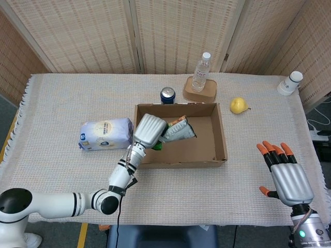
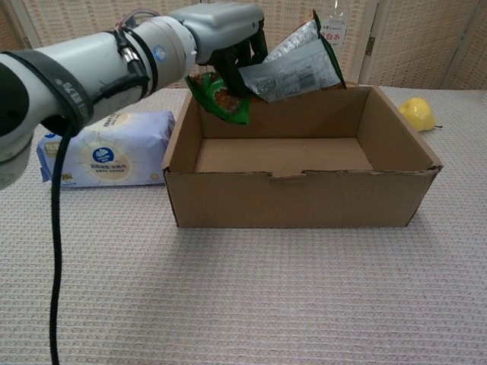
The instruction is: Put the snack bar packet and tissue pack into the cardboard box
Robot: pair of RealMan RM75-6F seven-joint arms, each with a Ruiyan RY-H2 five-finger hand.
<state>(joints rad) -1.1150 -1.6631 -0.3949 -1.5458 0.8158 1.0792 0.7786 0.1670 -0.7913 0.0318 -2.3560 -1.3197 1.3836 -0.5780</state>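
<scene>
My left hand [image 1: 149, 131] [image 2: 228, 30] grips the silver and green snack bar packet [image 1: 177, 130] [image 2: 285, 68] and holds it in the air over the left half of the open cardboard box [image 1: 220, 139] [image 2: 304, 198]. The blue and white tissue pack [image 1: 105, 134] [image 2: 106, 150] lies on the cloth just left of the box. Far to the right, my right hand [image 1: 284, 175] hovers near the table's front corner with fingers spread and nothing in it; the chest view does not show it.
Behind the box stand a blue can [image 1: 167, 95] and a water bottle [image 1: 201, 72] on a wooden coaster [image 1: 200, 92]. A yellow pear [image 1: 238, 105] [image 2: 417, 112] lies right of the box. A white container [image 1: 290, 82] sits at the far right corner.
</scene>
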